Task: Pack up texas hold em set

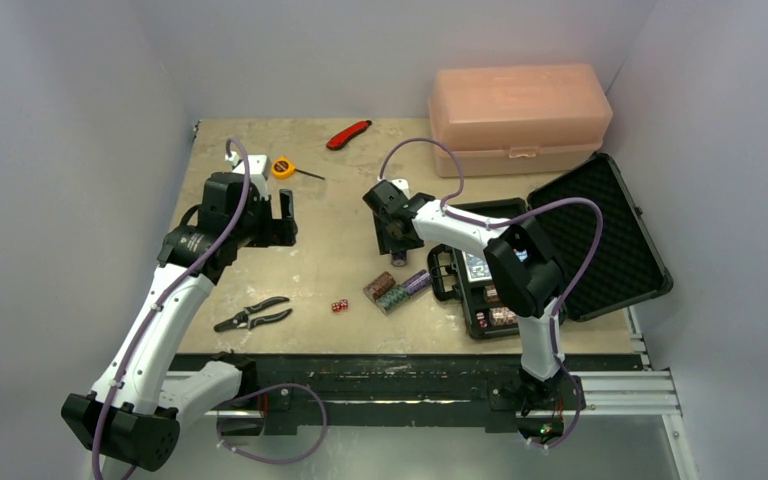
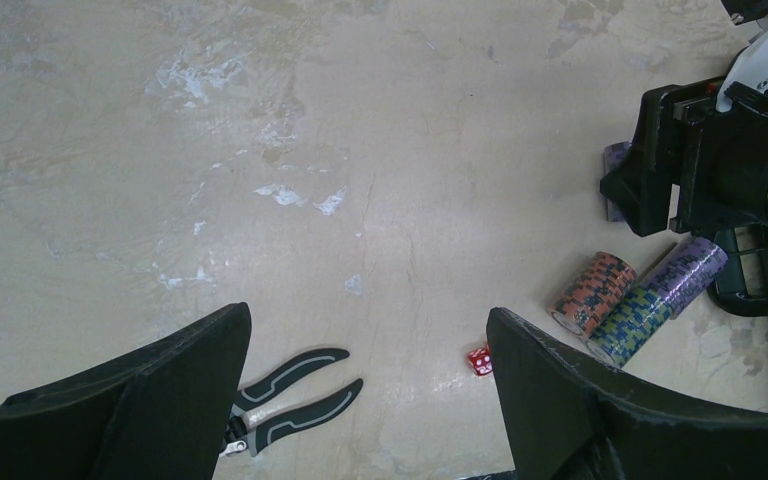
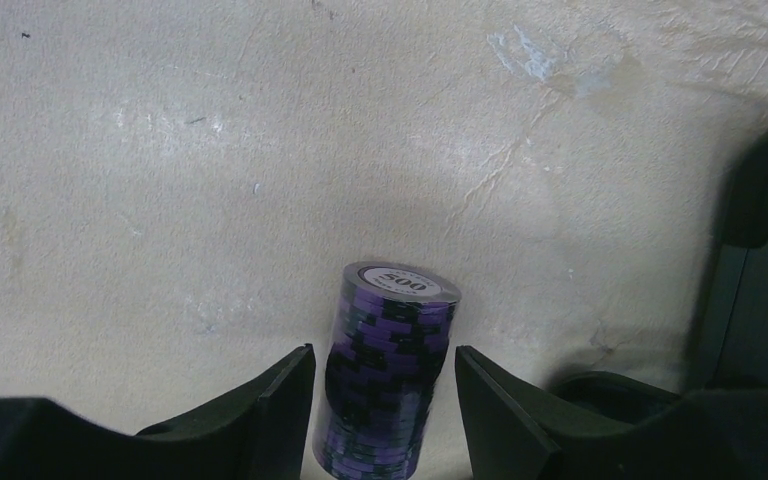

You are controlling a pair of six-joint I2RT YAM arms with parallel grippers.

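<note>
Looking down from overhead, I see the right arm bent from its base across the open case (image 1: 610, 240) and stretched left, wrist tipped down so the right fingers (image 1: 396, 240) point at the surface (image 1: 260, 270). The left arm rises from its base and folds forward, the left fingers (image 1: 284, 215) hanging over bare surface, well apart from the chips. The right elbow covers part of the case tray, but I can make out a card box and chips in the rest of it. The purple roll (image 1: 399, 259) is mostly hidden under the right fingers from above, and its near end is cut off in the right wrist view. There the right fingers (image 3: 260, 420) stand on either side of the purple roll (image 3: 385, 400), its "500" face showing. I see a thin gap on one side and cannot tell whether the other finger touches it. The left fingers (image 2: 160, 400) are spread wide and hold nothing. Three rolls (image 1: 395, 288) lie together just left of the case, with the dice (image 1: 339, 306) near them and pliers (image 1: 252, 315) further left.
</note>
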